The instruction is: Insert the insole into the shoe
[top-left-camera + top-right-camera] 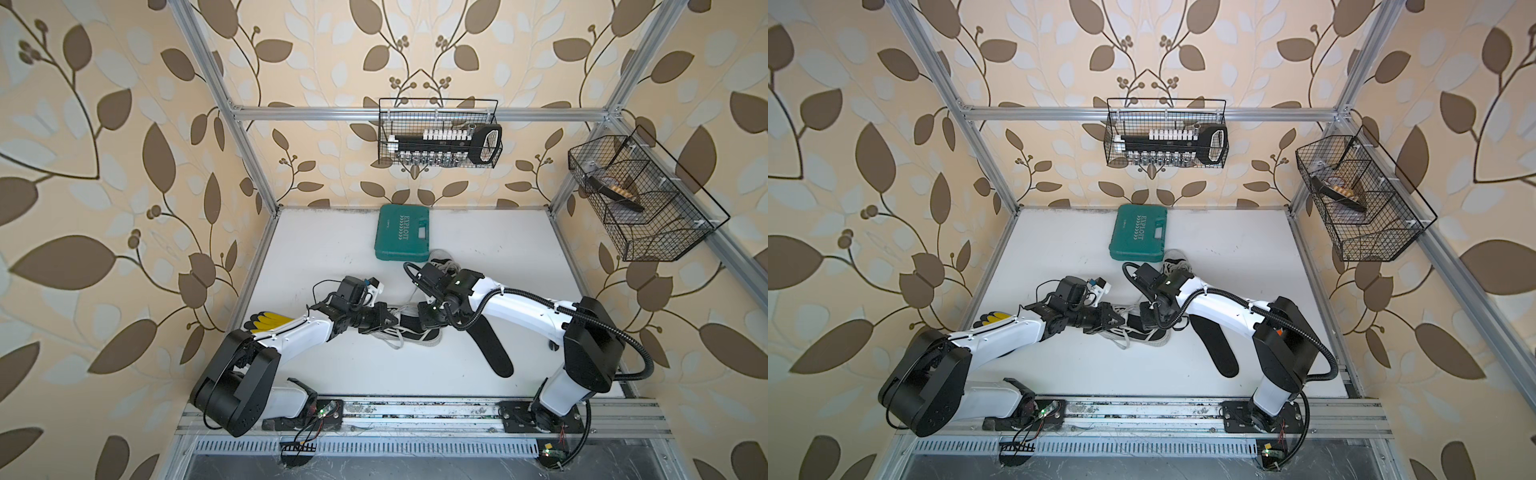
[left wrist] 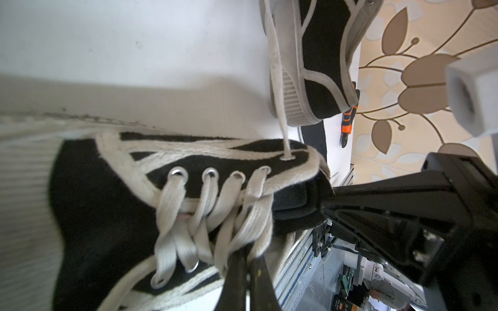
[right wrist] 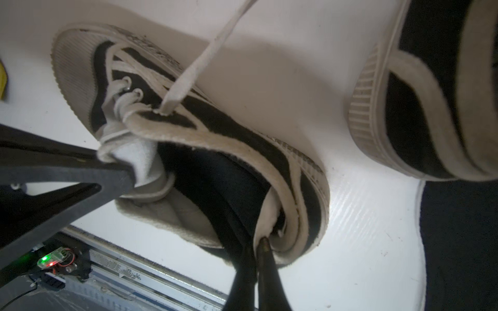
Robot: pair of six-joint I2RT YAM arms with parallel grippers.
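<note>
My left gripper (image 2: 246, 258) is pressed shut on the tongue (image 3: 142, 159), holding the shoe (image 3: 229, 126) open low in the centre of both top views. My right gripper (image 3: 258, 242) pinches the insole (image 3: 223, 188), which is partly inside at the heel. If I push harder, I judge 2 risks: the insole buckles, or the tongue slips free.

Robot lab cell: aluminium frame (image 1: 311, 111) (wallpapered panels (image 1: 104, 166)).
</note>
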